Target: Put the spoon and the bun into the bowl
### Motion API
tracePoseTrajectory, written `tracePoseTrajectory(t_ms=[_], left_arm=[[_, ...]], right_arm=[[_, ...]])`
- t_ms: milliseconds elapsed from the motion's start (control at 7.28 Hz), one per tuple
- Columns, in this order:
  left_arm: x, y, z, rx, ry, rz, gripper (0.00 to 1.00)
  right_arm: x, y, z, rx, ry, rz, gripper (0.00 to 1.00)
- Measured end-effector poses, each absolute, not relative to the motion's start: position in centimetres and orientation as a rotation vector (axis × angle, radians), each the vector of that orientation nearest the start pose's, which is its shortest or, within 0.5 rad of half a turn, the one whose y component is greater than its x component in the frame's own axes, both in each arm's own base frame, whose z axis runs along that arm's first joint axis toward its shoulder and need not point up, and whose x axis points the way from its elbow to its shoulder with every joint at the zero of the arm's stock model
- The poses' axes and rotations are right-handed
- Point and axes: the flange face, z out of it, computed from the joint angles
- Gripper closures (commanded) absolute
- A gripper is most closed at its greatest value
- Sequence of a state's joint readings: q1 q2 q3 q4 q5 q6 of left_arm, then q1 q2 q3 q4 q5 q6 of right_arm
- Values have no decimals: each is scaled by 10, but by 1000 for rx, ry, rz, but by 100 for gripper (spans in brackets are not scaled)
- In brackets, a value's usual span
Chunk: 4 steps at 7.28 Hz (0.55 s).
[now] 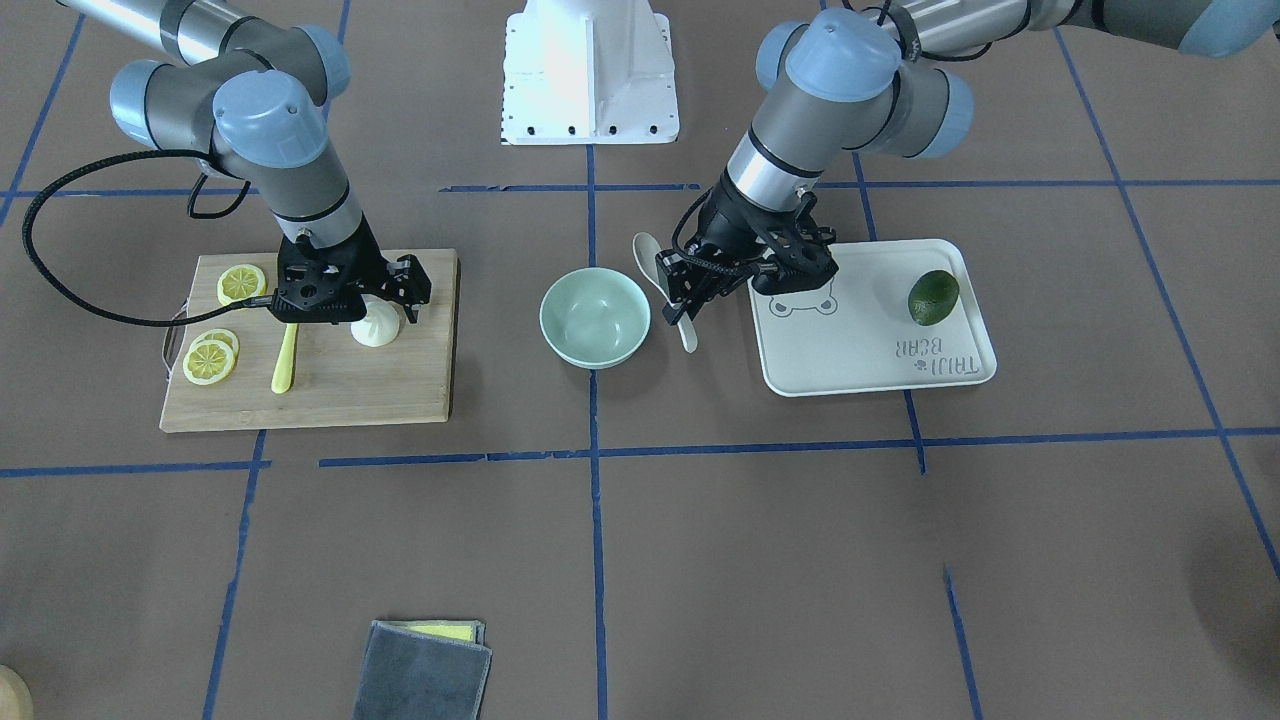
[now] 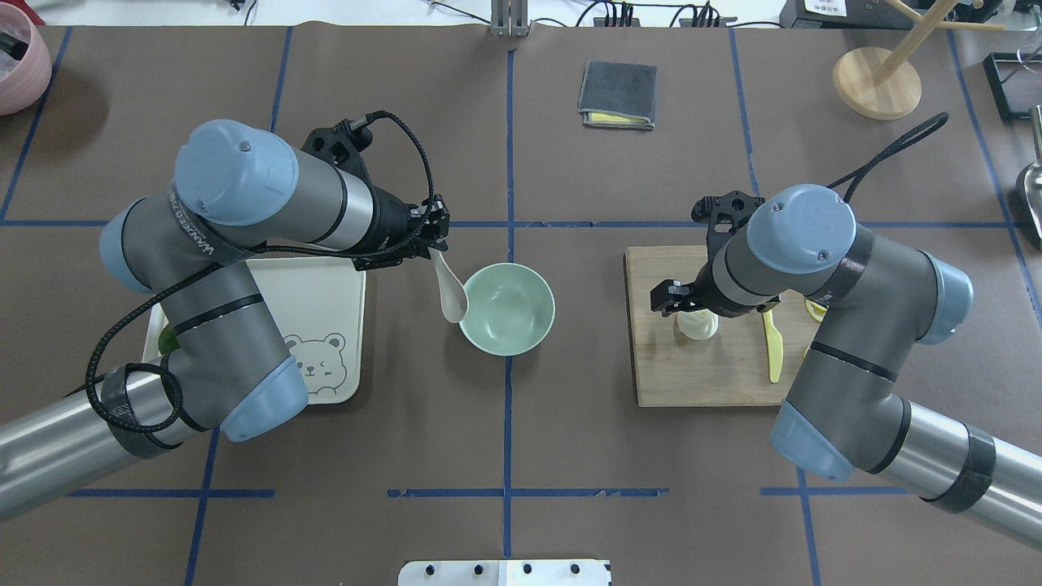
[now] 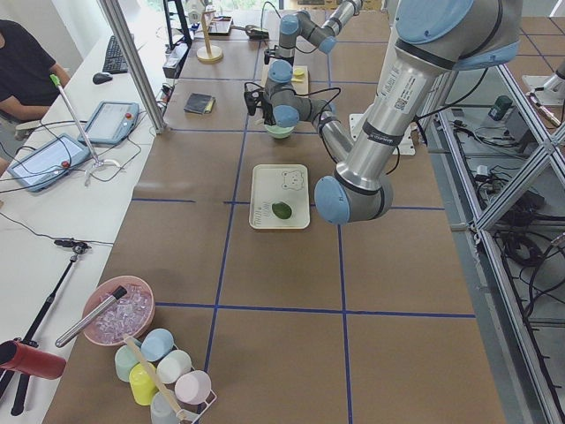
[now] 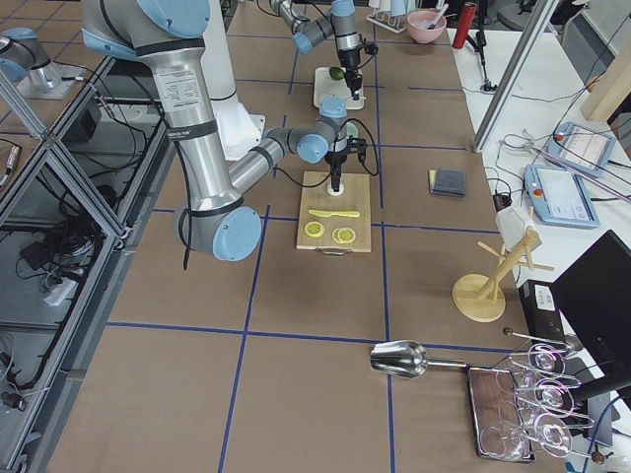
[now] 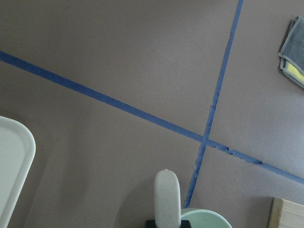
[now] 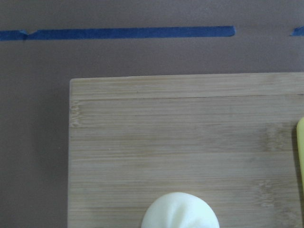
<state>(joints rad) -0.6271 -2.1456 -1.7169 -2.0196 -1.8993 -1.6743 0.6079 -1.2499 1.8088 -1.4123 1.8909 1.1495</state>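
Observation:
The cream spoon [image 1: 648, 255] hangs in my left gripper [image 1: 690, 305], which is shut on its handle, scoop end free. It is held just beside the rim of the mint-green bowl [image 1: 595, 320], on the tray side. The overhead view shows the spoon [image 2: 450, 293] next to the bowl [image 2: 507, 309], which is empty. The left wrist view shows the spoon [image 5: 167, 194] over the bowl's edge [image 5: 204, 219]. The white bun [image 1: 375, 327] sits on the wooden board [image 1: 350, 390]. My right gripper [image 1: 385, 305] is down over the bun [image 6: 180, 211], and looks open astride it.
A yellow knife [image 1: 285, 360] and lemon slices [image 1: 210, 360] lie on the board near the bun. The bear tray [image 1: 860, 350] with a green lime [image 1: 933, 297] stands beside the left gripper. A folded grey cloth [image 1: 425, 670] lies at the operators' side.

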Motion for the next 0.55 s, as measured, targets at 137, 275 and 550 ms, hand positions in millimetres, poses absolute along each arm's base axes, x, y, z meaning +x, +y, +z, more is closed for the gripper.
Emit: tracePoseTrajectory(t_ms=[137, 275, 550], left_arm=[[471, -464, 204, 20, 1205, -452, 100], [471, -463, 203, 21, 1205, -453, 100], [474, -463, 202, 14, 1208, -459, 100]], right_arm=[[-438, -428, 366, 82, -764, 65, 64], [-440, -426, 367, 78, -762, 68, 100], [-443, -422, 368, 74, -756, 62, 100]])
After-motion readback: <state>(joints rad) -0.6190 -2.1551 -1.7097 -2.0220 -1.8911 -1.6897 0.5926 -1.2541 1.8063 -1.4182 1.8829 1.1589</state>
